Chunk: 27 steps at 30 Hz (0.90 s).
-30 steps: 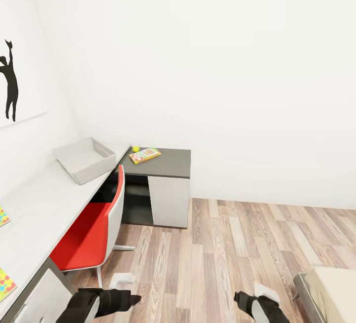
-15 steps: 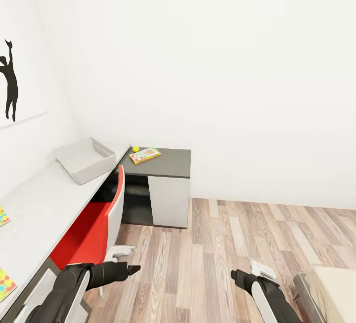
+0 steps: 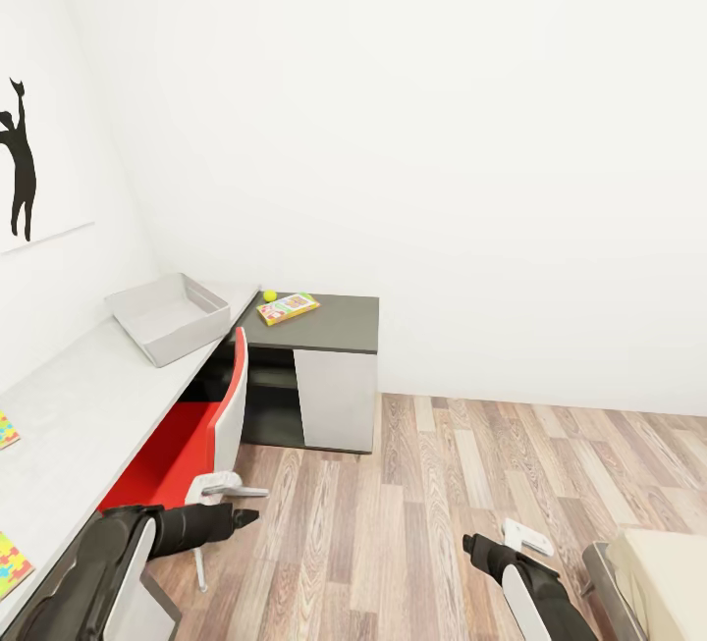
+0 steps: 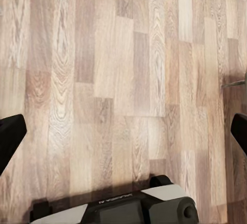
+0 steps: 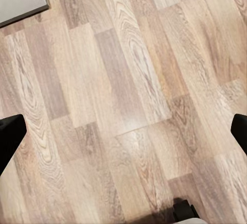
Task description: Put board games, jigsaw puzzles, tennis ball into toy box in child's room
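Head view of a child's room with white walls and a wood-plank floor (image 3: 462,504). A long table (image 3: 88,405) with a pale grey top runs along the left wall; at its far end stands the toy box (image 3: 169,315), a plain grey bin with low, outward-sloping walls, nothing visible inside it. Beyond it, on a low dark-topped cabinet (image 3: 329,322) with a white door, lie the tennis ball (image 3: 269,295), small and yellow-green, and just beside it a board game (image 3: 288,308), a thin rectangular box with bright print. Two jigsaw puzzles, flat multicolour squares, sit at the table's near end: one (image 3: 8,429) cut by the picture's left edge, the other (image 3: 12,562) nearer the robot. A red chair (image 3: 191,435) with a white shell is tucked at the table. A black silhouette picture (image 3: 20,170) hangs on the left wall. A corner of the bed (image 3: 663,577), cream mattress on a dark frame, shows at lower right.

The left gripper (image 3: 245,516) hangs low before the chair, the right gripper (image 3: 469,550) over bare floor; both are well apart from every toy. In the wrist views the dark fingertips of the left gripper (image 4: 123,134) and of the right gripper (image 5: 123,134) stand at opposite frame edges, spread wide, grasping nothing, with grained planks between them; the toys appear in the head view.
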Available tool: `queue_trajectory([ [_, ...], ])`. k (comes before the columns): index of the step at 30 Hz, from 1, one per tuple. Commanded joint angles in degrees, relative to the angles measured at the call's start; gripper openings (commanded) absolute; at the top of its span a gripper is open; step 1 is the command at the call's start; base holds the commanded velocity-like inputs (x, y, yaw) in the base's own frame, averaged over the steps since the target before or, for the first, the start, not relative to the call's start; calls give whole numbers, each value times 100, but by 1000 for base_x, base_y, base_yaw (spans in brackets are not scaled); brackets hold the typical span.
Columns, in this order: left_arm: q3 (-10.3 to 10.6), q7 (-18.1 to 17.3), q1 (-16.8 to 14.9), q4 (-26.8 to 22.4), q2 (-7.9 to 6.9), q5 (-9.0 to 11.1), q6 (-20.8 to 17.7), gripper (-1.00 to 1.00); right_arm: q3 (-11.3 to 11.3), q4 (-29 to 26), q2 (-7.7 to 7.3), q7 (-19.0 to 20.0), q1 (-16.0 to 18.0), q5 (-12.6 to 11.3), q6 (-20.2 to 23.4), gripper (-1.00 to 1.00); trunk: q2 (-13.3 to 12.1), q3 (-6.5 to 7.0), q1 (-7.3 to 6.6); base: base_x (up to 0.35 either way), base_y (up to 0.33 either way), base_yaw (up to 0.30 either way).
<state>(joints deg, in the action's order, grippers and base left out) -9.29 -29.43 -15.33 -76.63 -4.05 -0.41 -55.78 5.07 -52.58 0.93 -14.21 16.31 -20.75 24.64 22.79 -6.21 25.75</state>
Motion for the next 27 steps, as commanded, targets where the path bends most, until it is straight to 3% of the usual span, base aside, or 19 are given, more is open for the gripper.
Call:
queue_trajectory([
  [1,-15,79,-5,-13,5,-3,-39,100,9,-9,4,-37,4,-60,17,100,13,-13,4,0,0,0],
  [7,23,812,-5,-25,58,5,-46,100,17,43,3,-46,4,-60,14,100,13,-13,4,0,0,0],
  [10,32,1432,-5,-27,233,4,-47,100,24,55,-3,-52,4,-57,14,100,13,-13,4,0,0,0],
  [15,21,2181,-5,-53,416,36,-90,100,38,-197,13,-57,4,-55,116,100,13,-13,4,0,0,0],
  [17,22,2271,-8,-61,434,44,-116,100,41,-341,35,-59,7,-55,229,100,13,-13,4,0,0,0],
  [20,22,2393,-12,-124,459,44,-235,100,48,-794,78,-131,19,-53,840,100,13,-13,4,0,0,0],
  [24,25,2452,-14,-415,467,21,-335,100,54,-1306,74,-600,51,-51,1569,100,13,-13,4,0,0,0],
  [27,12,2462,-14,-574,467,18,-352,100,55,-1432,39,-871,120,-58,1747,100,13,-13,4,0,0,0],
])
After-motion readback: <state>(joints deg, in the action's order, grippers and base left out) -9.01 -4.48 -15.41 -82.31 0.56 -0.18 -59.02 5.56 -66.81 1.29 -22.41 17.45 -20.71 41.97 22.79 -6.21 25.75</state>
